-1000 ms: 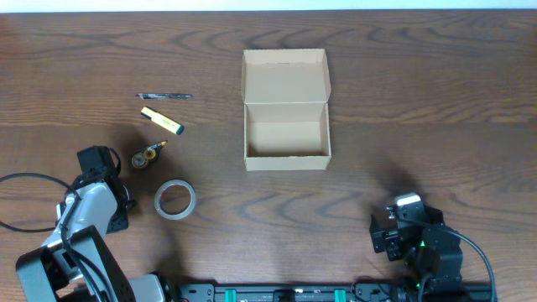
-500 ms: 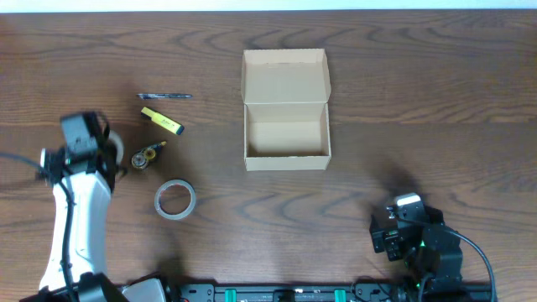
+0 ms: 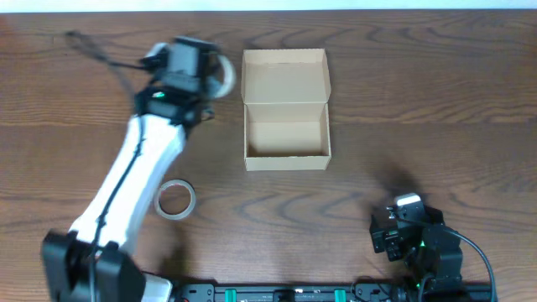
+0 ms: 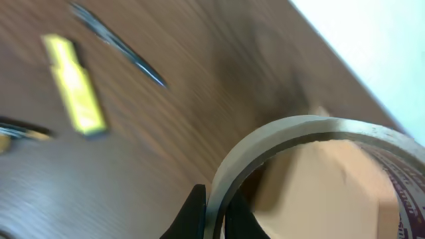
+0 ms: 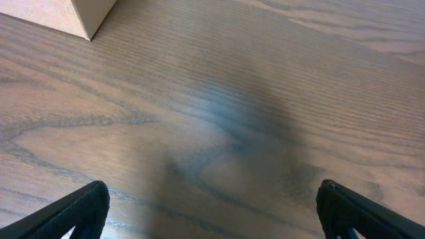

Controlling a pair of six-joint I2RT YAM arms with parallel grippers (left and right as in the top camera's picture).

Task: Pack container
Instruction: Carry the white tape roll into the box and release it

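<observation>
Tan cardboard box (image 3: 285, 82) lies empty; left gripper (image 4: 214, 216), clamped on a pale tape roll (image 4: 299, 129) just left of it, should swing over and release; right gripper (image 5: 216, 209) gapes.

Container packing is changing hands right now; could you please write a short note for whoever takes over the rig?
Left gripper: jaws shut on a tape roll, held beside the left edge of the container's open flap.
Right gripper: jaws open, empty, low over the table at the near right.
Container: lid open, nothing inside.
On the table to its left: second tape roll, yellow highlighter, pen.
Done: one roll in the grip, at the container.
Left: drop it in, pack the rest, probably close the lid.
</observation>
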